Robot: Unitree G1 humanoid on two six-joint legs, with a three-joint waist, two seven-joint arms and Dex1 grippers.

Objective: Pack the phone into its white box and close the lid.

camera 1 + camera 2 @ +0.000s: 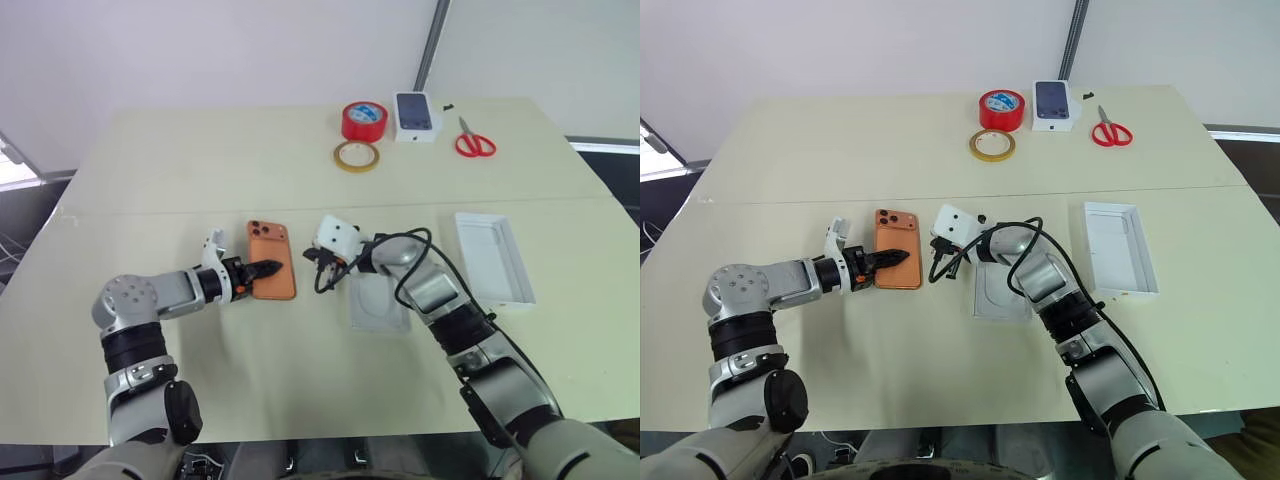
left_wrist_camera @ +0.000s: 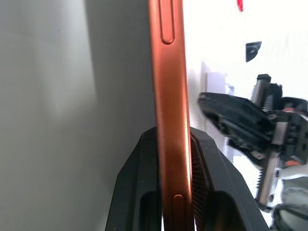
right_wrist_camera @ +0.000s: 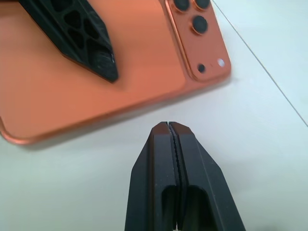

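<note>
The orange phone [image 1: 272,258] lies back up left of the table's middle, its dark camera cluster at the far left corner. My left gripper [image 1: 268,268] is shut on its near left part, with one black finger [image 3: 82,38] across the back; the left wrist view shows the phone [image 2: 168,72] edge-on between both fingers. My right gripper [image 3: 168,126] is shut and empty, its tips just off the phone's right edge without touching. An all-white lid [image 1: 495,258] with raised walls lies open side up at the right. The white box is at the far edge.
A flat white insert [image 1: 378,302] with an oval outline lies under my right forearm. At the far edge are a red tape roll [image 1: 364,120], a thin tan tape ring [image 1: 356,156], a small white box printed with a dark phone [image 1: 416,116] and red scissors [image 1: 474,142].
</note>
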